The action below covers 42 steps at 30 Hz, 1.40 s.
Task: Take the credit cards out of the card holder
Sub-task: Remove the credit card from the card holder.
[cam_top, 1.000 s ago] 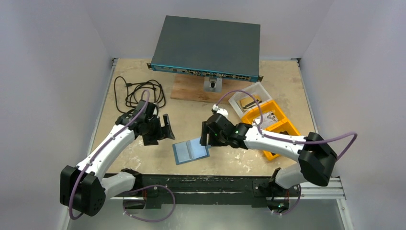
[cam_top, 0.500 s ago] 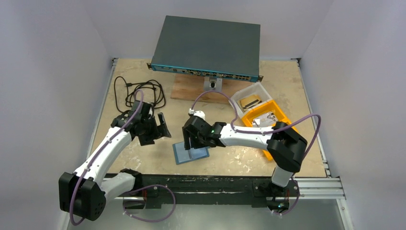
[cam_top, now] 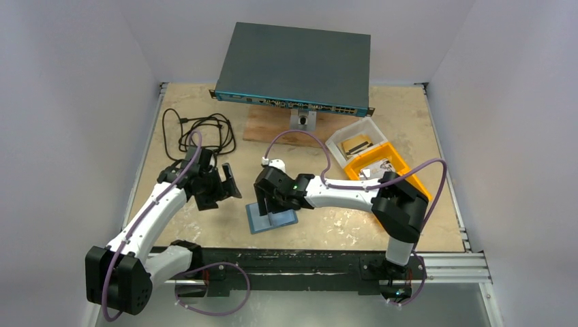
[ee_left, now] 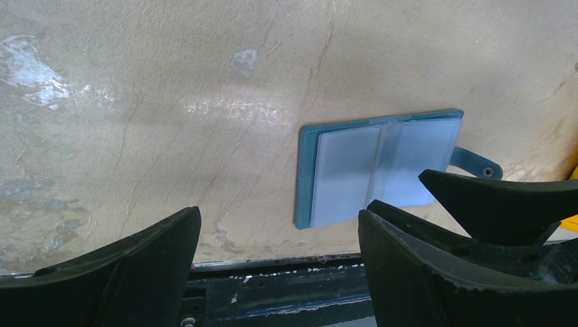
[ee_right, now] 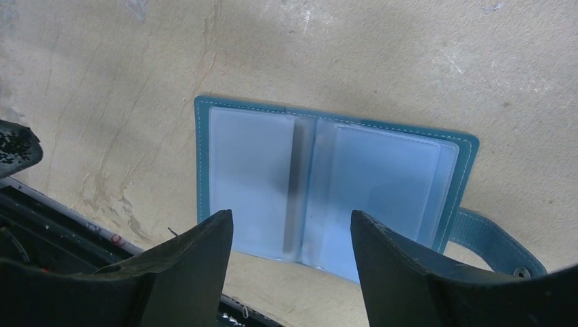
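Two tools are in view, and both stand with their jaws apart and nothing between them.

1. Card holder (cam_top: 271, 216): teal-blue, lies open and flat on the surface (cam_top: 204, 109), inner side up. Two clear pockets flank the centre fold. The pockets look pale and cloudy, and whether credit cards sit inside them cannot be told. The snap tab (ee_right: 501, 248) sticks out from one short edge of the card holder and lies flat on the surface.

2. Right tool (cam_top: 268, 204): positioned directly over the card holder. In the right wrist view its two fingers (ee_right: 198, 262) straddle the centre fold, one over each pocket. Contact with the card holder cannot be confirmed.

3. Left tool (cam_top: 227, 185): positioned to the left of the card holder, clear of it. In the left wrist view the card holder (ee_left: 378, 170) shows beyond this tool's right-hand finger.

4. Other items, all on the far side of the card holder:
- network switch (cam_top: 293, 65), propped on a wooden board (cam_top: 269, 129);
- coiled black cable (cam_top: 201, 129), far-left of the card holder;
- clear tub (cam_top: 354, 139) and orange bin (cam_top: 385, 178), far-right of the card holder, touching each other.
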Each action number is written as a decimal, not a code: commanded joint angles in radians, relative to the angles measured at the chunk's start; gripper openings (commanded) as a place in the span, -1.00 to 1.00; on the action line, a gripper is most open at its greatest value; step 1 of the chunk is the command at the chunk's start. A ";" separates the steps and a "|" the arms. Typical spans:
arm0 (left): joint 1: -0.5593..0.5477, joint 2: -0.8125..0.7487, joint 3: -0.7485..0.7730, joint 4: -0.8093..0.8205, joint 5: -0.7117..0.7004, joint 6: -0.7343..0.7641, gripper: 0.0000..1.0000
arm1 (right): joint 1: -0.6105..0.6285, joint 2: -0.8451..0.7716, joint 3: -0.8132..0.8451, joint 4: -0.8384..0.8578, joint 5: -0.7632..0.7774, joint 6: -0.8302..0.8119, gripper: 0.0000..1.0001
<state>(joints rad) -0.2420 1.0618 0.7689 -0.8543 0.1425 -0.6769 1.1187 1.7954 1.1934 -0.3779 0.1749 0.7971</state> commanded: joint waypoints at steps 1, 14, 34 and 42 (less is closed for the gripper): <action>0.009 -0.024 -0.018 0.029 0.023 0.001 0.71 | 0.015 0.015 0.038 -0.015 0.032 -0.024 0.25; 0.034 -0.056 -0.043 0.020 -0.008 -0.032 0.71 | 0.061 0.156 0.165 -0.109 0.066 -0.045 0.04; -0.019 -0.011 -0.143 0.193 0.203 -0.045 0.31 | -0.018 0.130 -0.033 0.098 -0.154 0.016 -0.84; -0.165 0.106 -0.157 0.326 0.230 -0.130 -0.21 | -0.076 0.091 -0.156 0.267 -0.294 0.031 -0.88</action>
<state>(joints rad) -0.3588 1.1133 0.6239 -0.6384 0.3359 -0.7483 1.0634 1.8698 1.1084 -0.1944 -0.0376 0.8143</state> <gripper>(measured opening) 0.413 0.068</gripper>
